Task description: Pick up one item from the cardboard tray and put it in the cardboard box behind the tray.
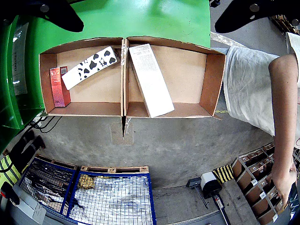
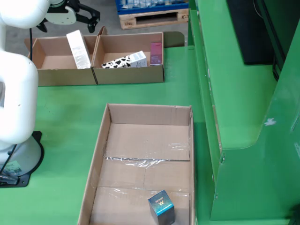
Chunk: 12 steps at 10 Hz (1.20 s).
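In the fixed view a long cardboard tray (image 2: 101, 154) lies at the front, with one small teal box (image 2: 161, 209) near its front end. Behind it stand two open cardboard boxes side by side. The left box (image 2: 47, 77) holds a white carton (image 2: 78, 49). The right box (image 2: 131, 75) holds a cow-patterned carton (image 2: 123, 61) and a red packet (image 2: 156, 53). My gripper (image 2: 68, 21) hovers over these back boxes, open and empty. The gripper view looks down on them: the cow-patterned carton (image 1: 90, 66), the red packet (image 1: 57, 86) and the white carton (image 1: 151, 79), with black fingertips (image 1: 56, 15) at the top corners.
My white arm and its base (image 2: 16, 154) stand left of the tray. A raised green wall (image 2: 243, 122) runs along the right. A person in a white shirt (image 1: 248, 89) stands beside the table. A wooden pallet (image 2: 150, 18) and wire cages (image 1: 108, 199) are on the floor.
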{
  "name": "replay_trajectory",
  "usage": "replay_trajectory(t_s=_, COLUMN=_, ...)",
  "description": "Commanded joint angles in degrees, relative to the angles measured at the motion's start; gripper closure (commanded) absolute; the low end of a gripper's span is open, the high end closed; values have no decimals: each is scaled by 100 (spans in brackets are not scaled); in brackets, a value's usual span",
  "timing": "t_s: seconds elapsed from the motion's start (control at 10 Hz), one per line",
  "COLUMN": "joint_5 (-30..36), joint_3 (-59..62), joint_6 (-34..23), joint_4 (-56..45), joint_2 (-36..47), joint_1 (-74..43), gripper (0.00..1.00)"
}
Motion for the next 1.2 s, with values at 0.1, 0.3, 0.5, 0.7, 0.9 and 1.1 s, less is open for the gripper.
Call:
replay_trajectory(t_s=0.1, joint_5=142, joint_3=140, joint_6=-151, joint_4=-156, joint_2=245, joint_1=-164, gripper=0)
replay_trajectory(t_s=0.3, joint_5=142, joint_3=140, joint_6=-151, joint_4=-156, joint_2=245, joint_1=-164, gripper=0)
replay_trajectory(t_s=0.5, joint_5=229, joint_3=140, joint_6=-248, joint_4=-685, joint_2=512, joint_1=-433, gripper=0)
replay_trajectory(t_s=0.7, joint_5=306, joint_3=140, joint_6=-317, joint_4=-1378, joint_2=846, joint_1=-765, gripper=0)
replay_trajectory(t_s=0.9, joint_5=293, joint_3=2618, joint_6=-123, joint_4=-3052, joint_2=53, joint_1=-1022, gripper=0)
replay_trajectory(t_s=1.1, joint_5=274, joint_3=3007, joint_6=-96, joint_4=-3418, joint_2=99, joint_1=-1314, gripper=0)
